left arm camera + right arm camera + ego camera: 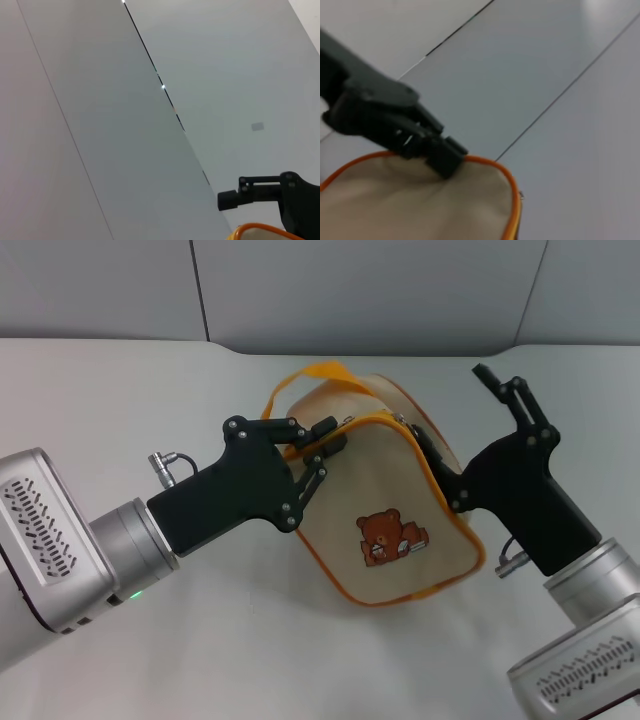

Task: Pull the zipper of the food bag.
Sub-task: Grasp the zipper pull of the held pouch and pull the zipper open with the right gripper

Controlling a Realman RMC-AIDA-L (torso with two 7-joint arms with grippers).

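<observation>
The food bag (400, 500) is a beige pouch with orange piping, a brown bear print (385, 537) and an orange loop strap (318, 371). It lies tilted in the middle of the table. My left gripper (330, 434) comes in from the left, its fingertips closed together on the orange-edged zipper (372, 420) at the bag's top left. The pull tab is visible just beside them. The right wrist view shows this grip (445, 156) on the bag's rim (511, 200). My right gripper (455, 408) is open. One finger (432, 452) rests against the bag's right side and the other (497, 380) points up, free.
The bag lies on a white table (120, 390) with a grey panelled wall (360, 290) behind it. In the left wrist view, the right gripper's raised finger (250, 192) shows above a strip of the bag's orange edging (257, 230).
</observation>
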